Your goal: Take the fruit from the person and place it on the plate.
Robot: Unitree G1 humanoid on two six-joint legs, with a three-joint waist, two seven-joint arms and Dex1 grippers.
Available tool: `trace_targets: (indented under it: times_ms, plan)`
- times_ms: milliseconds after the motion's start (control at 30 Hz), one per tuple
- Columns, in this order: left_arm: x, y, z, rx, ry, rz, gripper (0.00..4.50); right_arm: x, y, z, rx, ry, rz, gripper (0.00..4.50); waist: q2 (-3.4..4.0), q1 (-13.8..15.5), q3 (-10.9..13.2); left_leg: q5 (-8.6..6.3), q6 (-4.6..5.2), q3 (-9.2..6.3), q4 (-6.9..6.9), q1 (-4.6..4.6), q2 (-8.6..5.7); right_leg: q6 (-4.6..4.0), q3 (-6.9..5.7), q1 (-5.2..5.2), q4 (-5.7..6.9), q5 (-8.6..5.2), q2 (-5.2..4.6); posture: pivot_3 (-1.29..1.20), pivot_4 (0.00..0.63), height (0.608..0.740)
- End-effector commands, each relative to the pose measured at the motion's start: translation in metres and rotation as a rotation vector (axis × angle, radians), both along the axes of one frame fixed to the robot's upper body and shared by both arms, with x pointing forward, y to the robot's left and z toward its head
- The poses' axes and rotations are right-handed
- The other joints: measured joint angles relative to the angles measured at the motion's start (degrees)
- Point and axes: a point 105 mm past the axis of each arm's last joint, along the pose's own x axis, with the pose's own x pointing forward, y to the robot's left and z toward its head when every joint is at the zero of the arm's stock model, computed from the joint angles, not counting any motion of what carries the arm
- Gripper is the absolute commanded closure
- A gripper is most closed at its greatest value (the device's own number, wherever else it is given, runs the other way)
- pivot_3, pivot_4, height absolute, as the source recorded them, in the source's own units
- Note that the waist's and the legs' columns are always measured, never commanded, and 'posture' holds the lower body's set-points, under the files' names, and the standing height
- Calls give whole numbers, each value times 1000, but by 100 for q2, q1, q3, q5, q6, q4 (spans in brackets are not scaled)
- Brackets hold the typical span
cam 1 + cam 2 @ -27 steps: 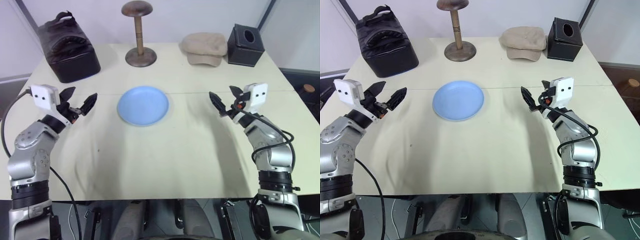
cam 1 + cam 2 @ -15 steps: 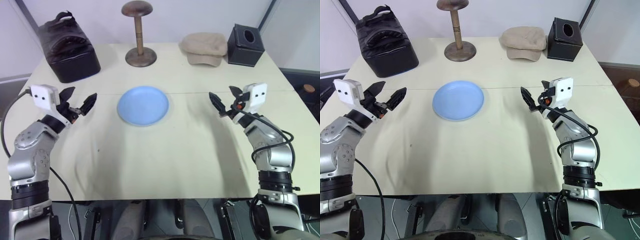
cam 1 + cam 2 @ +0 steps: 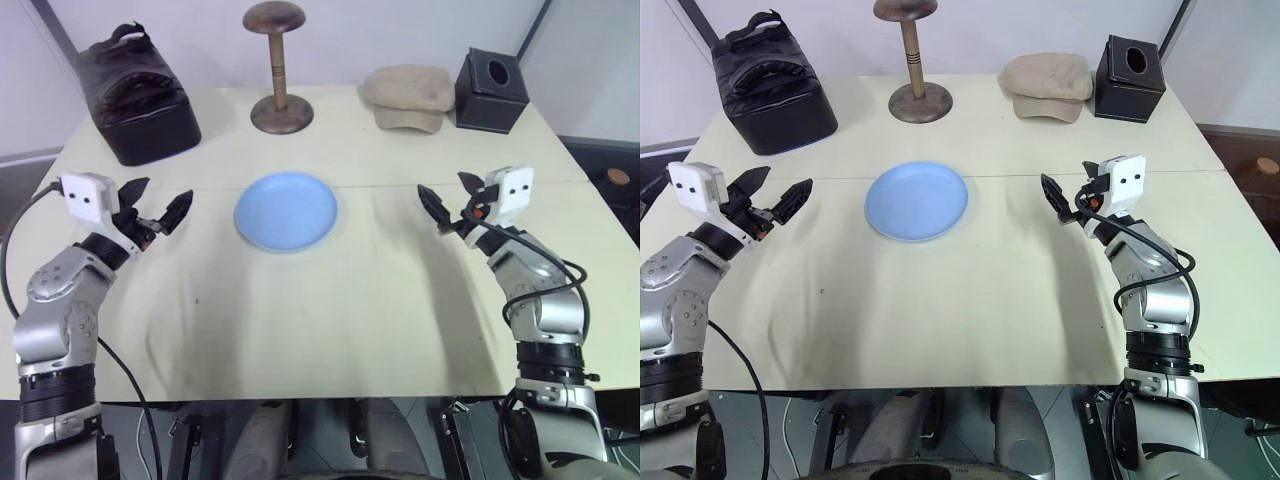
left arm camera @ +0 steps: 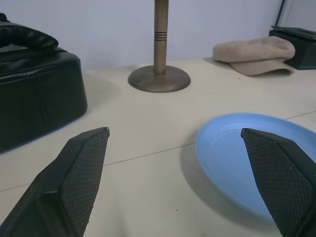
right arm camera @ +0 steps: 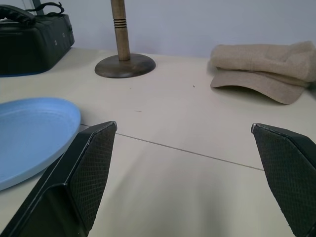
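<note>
The light-blue plate is seen just above the middle of the head view, bare, on the cream table. At left of the frame the left gripper is held above the table, its jaws spread wide with nothing between them. At right the right gripper is held likewise, jaws spread and empty (both are turned inward, toward the plate). Along the top edge are lined up a black bag, a wooden hat stand, a beige cap and a black tissue box.
</note>
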Motion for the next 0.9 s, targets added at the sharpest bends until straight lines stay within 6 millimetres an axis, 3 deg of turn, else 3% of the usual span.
trace_targets:
  times_ms: [33,900]
  plan:
    - [-5,4,20,26,-74,12,0,-1,2,13,-2,-60,6,36,0,0,0,0,0,0,0,0,0,0,0,0,0,0,0,0,150,740]
    - [-5,4,18,22,-69,12,0,0,2,13,-7,-58,6,36,0,1,0,0,0,0,0,0,0,0,0,0,0,0,0,0,150,740]
